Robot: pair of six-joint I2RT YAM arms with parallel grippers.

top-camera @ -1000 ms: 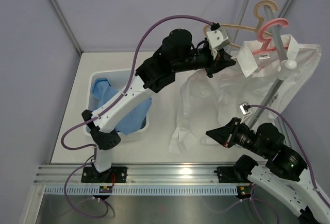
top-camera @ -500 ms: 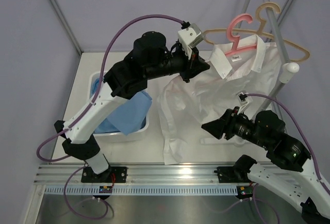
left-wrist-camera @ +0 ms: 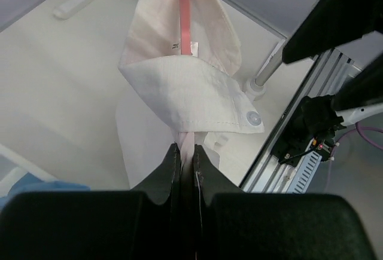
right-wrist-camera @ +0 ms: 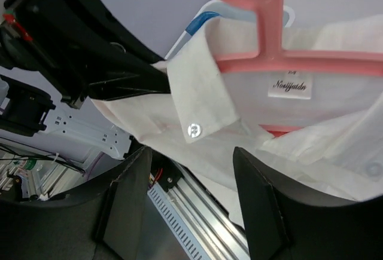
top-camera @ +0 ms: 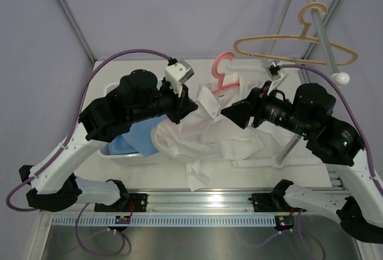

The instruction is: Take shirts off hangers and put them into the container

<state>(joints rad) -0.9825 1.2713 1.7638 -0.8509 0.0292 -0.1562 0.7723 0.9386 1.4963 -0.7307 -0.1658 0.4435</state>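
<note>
The white shirt point(top-camera: 209, 137) hangs on the pink hanger point(top-camera: 222, 72) over the middle of the table, its lower part bunched on the surface. My left gripper point(top-camera: 190, 108) is shut on the shirt's shoulder just left of the collar point(left-wrist-camera: 187, 92), with the pink hanger point(left-wrist-camera: 182, 9) running up inside it. My right gripper point(top-camera: 231, 115) is open right of the collar. In its wrist view the gripper point(right-wrist-camera: 191, 182) has the collar tip point(right-wrist-camera: 200, 107) above its gap, untouched. The light blue shirt point(top-camera: 136, 140) lies in the white container point(top-camera: 117, 155). The bare tan hanger point(top-camera: 293, 43) hangs on the rack.
A grey pole with a round knob point(top-camera: 343, 78) slants up at the right, its base point(top-camera: 278, 163) on the table. Grey frame bars point(top-camera: 72, 18) run along the back corners. An aluminium rail point(top-camera: 197, 200) runs along the near edge.
My left gripper has pulled the white shirt and pink hanger off the rack, down and left towards the container. My right gripper opened and rose to the collar.
</note>
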